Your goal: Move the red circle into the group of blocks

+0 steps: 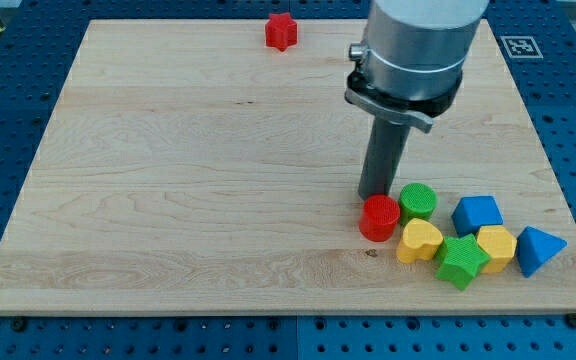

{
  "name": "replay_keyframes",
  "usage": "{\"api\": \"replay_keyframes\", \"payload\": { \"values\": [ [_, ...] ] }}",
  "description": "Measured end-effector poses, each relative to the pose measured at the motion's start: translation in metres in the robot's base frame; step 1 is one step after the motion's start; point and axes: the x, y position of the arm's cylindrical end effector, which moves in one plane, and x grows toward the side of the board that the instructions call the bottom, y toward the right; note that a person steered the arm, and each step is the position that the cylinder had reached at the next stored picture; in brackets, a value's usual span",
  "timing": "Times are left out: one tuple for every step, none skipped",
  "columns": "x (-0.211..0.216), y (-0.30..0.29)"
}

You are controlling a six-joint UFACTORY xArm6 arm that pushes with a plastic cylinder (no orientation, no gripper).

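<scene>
The red circle (379, 217) is a short red cylinder at the lower right of the wooden board (168, 200). It touches the green circle (418, 201) and sits close to the yellow heart (419, 241). My tip (373, 194) stands just above the red circle in the view, at its upper left edge, touching or nearly touching it. The group to the right also holds a green star (460, 261), a yellow hexagon (496, 247), a blue cube (477, 213) and a blue triangle (537, 249).
A red star (281, 31) lies alone near the board's top edge. The arm's grey body (413, 50) hangs over the upper right of the board. A blue perforated table surrounds the board.
</scene>
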Motion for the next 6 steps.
{"api": "replay_keyframes", "payload": {
  "values": [
    [0.001, -0.029],
    [0.001, -0.048],
    [0.015, -0.043],
    [0.023, -0.034],
    [0.026, -0.021],
    [0.031, 0.005]
  ]
}}
